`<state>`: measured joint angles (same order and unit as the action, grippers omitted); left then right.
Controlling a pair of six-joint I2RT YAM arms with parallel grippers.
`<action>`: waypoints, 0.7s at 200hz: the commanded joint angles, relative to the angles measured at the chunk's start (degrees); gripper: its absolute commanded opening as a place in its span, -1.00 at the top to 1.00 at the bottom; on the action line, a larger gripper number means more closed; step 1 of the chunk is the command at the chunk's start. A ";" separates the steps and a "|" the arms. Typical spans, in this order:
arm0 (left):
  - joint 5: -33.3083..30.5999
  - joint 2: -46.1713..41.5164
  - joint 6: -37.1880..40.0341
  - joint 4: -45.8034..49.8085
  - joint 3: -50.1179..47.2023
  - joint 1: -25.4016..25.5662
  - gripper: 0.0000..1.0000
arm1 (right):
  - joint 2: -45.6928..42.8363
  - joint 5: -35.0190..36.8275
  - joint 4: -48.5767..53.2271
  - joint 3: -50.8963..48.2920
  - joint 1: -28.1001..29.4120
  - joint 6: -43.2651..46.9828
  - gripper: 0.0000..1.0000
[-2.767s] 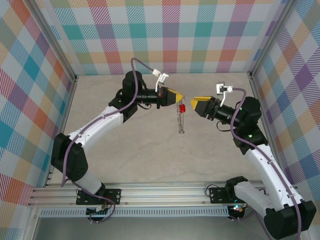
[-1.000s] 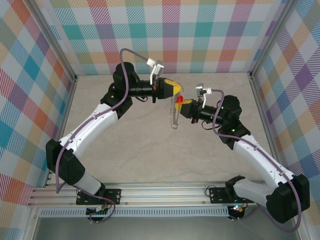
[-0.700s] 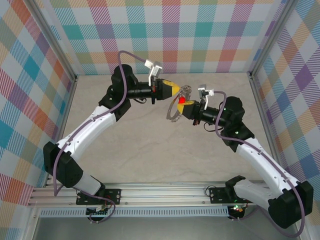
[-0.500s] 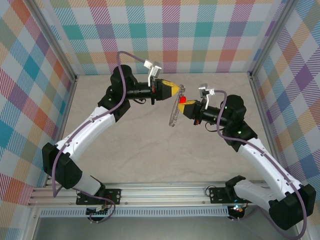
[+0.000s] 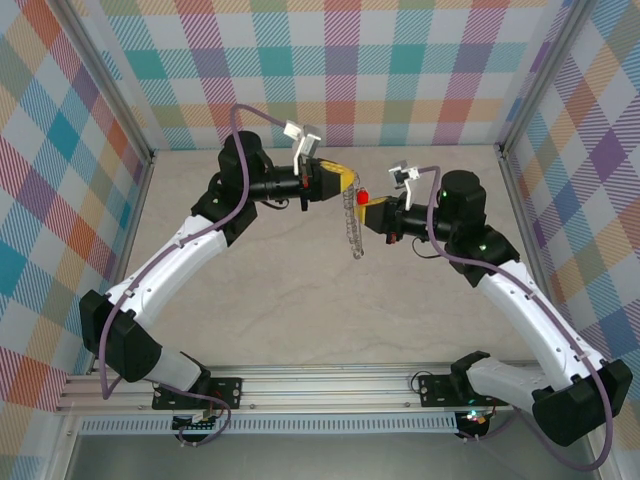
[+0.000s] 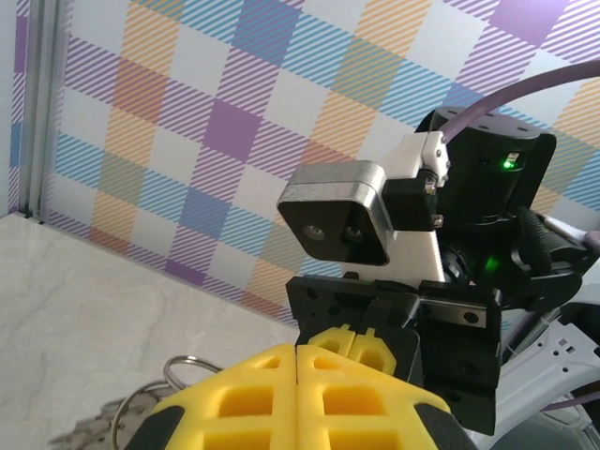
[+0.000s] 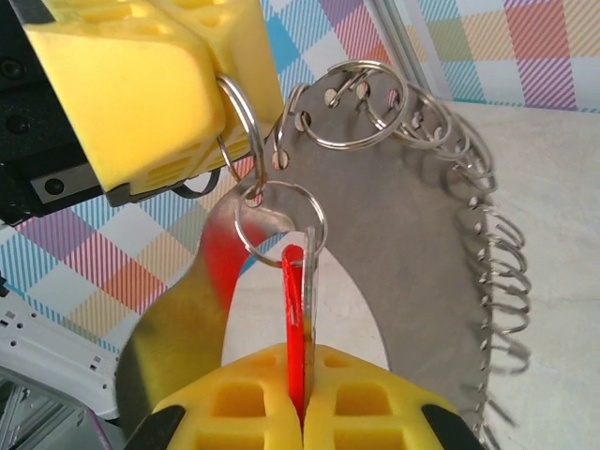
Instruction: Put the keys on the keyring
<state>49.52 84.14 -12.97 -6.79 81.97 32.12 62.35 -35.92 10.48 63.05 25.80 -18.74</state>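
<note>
Red key (image 7: pixel 294 300) edge-on, lower end hidden between right fingers (image 7: pixel 370 398) | keyring (image 7: pixel 403 253) cropped

place: robot test cell | cues: plaid-cloth walls (image 5: pixel 340 70), aluminium frame rail (image 5: pixel 300 388)

No writing, label, brand, number or sign can be read in any of the views.
</note>
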 commanded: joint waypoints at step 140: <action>1.11 -1.00 4.95 3.59 -0.35 -0.13 1.00 | 5.91 3.55 15.42 14.24 -1.06 9.91 1.00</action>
<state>48.99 84.14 -9.19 -2.68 81.89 32.12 67.35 -32.08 24.53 74.24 25.30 -11.03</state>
